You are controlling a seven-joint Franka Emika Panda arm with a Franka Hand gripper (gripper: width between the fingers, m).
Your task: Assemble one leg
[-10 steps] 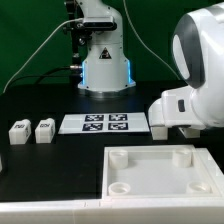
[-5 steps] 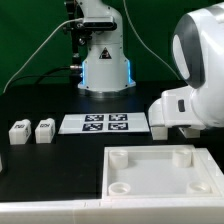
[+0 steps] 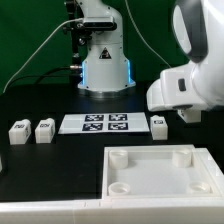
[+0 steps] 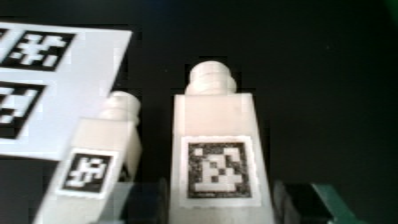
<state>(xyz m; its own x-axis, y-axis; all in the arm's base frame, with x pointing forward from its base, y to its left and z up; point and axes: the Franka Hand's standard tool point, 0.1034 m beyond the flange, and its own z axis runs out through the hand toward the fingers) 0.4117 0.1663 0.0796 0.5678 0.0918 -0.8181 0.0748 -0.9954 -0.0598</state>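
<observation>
The arm (image 3: 185, 85) has risen toward one o'clock, baring a hidden leg (image 3: 158, 125); I judge a pickup is under way. Across the exterior view, a spare leg (image 3: 18, 131) and its twin (image 3: 43, 130) sit at nine o'clock on the black counter (image 3: 60, 165). The marker board (image 3: 105, 123) lies centred, the hidden leg just beside its three-o'clock end. In the wrist view the nearest leg (image 4: 222, 140) lies between the fingers of the pincer (image 4: 235, 205); whether they clamp it I cannot tell. The tray (image 3: 150, 152) lies at five o'clock, with a green backdrop behind.

The marker board (image 3: 105, 123) lies flat on the black table (image 3: 40, 100), just to one side of the gripper (image 4: 231, 203), and the large white tray with round corner sockets (image 3: 150, 172) sits nearby.
</observation>
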